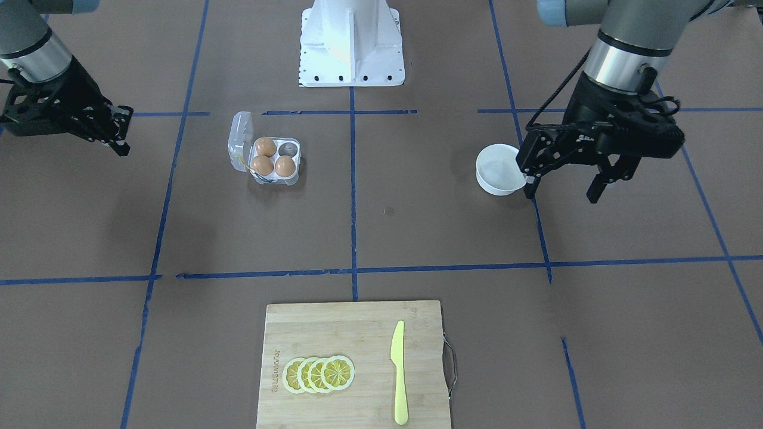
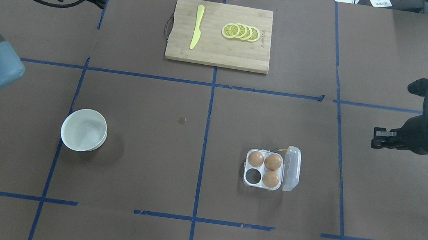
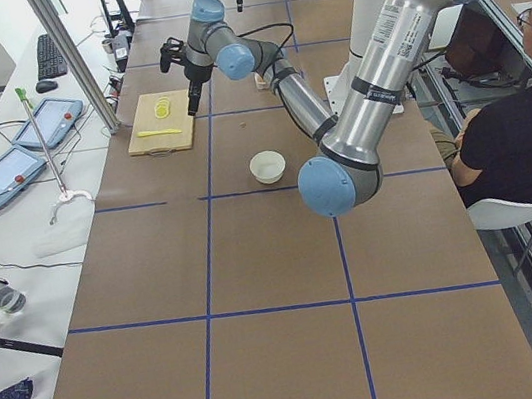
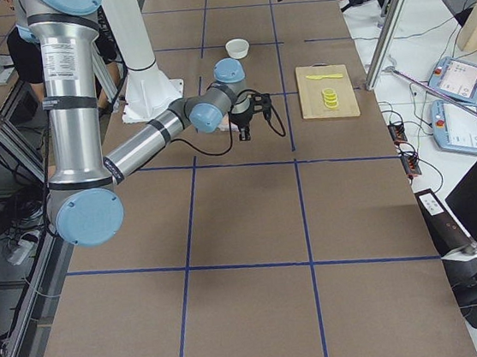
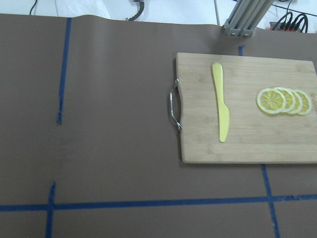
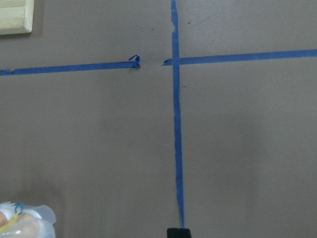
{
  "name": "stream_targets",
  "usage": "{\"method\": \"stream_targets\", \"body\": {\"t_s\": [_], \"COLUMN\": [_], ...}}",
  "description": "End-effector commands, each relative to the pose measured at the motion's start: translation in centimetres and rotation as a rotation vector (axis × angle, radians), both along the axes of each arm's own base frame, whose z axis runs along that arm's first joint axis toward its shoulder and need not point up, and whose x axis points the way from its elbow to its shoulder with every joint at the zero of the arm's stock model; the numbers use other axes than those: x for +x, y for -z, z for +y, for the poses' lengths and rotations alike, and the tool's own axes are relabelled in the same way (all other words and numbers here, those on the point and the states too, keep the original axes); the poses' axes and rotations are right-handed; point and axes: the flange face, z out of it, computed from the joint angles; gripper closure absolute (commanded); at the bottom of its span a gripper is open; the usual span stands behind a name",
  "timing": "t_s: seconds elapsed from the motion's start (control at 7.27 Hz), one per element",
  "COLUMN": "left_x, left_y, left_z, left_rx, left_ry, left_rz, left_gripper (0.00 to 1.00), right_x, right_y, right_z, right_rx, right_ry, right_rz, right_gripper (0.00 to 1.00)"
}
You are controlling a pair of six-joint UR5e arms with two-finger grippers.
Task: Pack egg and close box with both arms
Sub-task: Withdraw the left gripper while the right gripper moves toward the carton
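Table [image 1: 626, 333] brown, blue tape grid [image 1: 353, 196]. Tan-brown eggs [image 1: 265, 146] in clear box [image 1: 239, 134], yellow string [image 1: 241, 161]. White bowl [image 1: 495, 185] beside black left gripper [image 1: 561, 195]. Well off from it: pale wooden board [image 1: 334, 328], yellow lemon slices [image 1: 319, 374], yellow knife [image 1: 398, 369].

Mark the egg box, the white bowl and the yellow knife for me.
egg box [image 2: 292, 175], overhead exterior view, on its open clear lid.
white bowl [image 2: 84, 131], overhead exterior view, on its bare inside bottom.
yellow knife [image 2: 197, 27], overhead exterior view, middle of its length.
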Motion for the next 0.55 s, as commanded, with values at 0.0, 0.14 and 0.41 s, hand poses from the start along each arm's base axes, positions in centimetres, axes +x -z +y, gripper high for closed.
{"method": "stream_targets", "body": {"t_s": [0.0, 0.14, 0.41], "left_x": [-4.0, -4.5, -7.2], "left_y": [-1.0, -2.1, -2.2], "left_z": [-1.4, -1.4, -2.1], "left_rx": [0.02, 0.016, 0.027], "left_ry": [-0.009, -0.014, -0.021], "left_rz": [-0.034, -0.049, -0.04], "left_gripper": [0.0, 0.0, 0.0], "right_x": [-4.6, -5.7, -7.0], "right_y": [2.7, 3.9, 4.8], "right_z": [3.8, 3.9, 3.7], "right_rx": [-0.022, -0.012, 0.029], "right_ry": [-0.037, -0.042, -0.059], "right_rz": [-0.028, -0.048, -0.047], "right_gripper": [1.0, 1.0, 1.0]}}
